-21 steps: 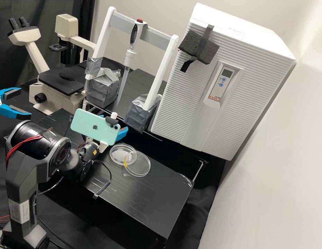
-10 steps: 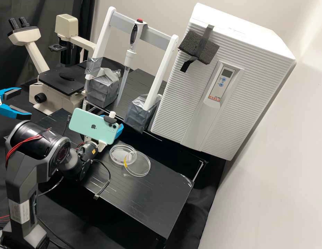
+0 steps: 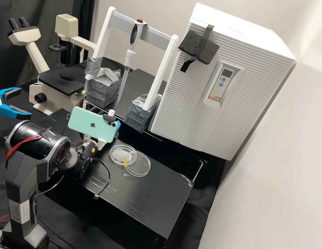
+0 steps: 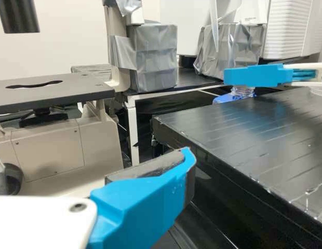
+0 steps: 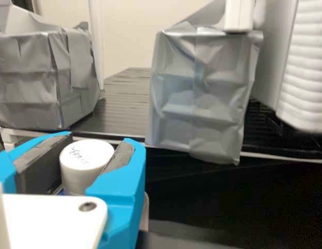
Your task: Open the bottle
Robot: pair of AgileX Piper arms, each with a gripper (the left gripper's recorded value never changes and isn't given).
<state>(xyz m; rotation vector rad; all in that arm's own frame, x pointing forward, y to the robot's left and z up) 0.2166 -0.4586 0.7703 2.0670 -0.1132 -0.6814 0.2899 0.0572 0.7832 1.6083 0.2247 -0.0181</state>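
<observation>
A small clear bottle [image 4: 238,94] stands on the black platform [image 3: 147,197], its body mostly hidden behind the mint-green phone [image 3: 93,125] on the right wrist. My right gripper [image 5: 93,148] is shut on its white cap [image 5: 84,158], one blue finger on each side. From above, the cap [image 3: 111,112] pokes out over the phone. The left wrist view shows that gripper [image 4: 265,75] from the side, clamped above the bottle neck. My left gripper [image 3: 24,101] hangs open at the far left, off the platform, away from the bottle.
Two clear petri dishes [image 3: 122,154] [image 3: 137,164] lie just right of the right gripper. Behind stand a pipette [image 3: 130,45] on a white frame with taped grey weights [image 3: 102,86], a microscope [image 3: 53,79] and a big white machine [image 3: 223,79].
The right wrist with its phone has shifted a little left and back, the cap still in its fingers. The left gripper has not moved.
</observation>
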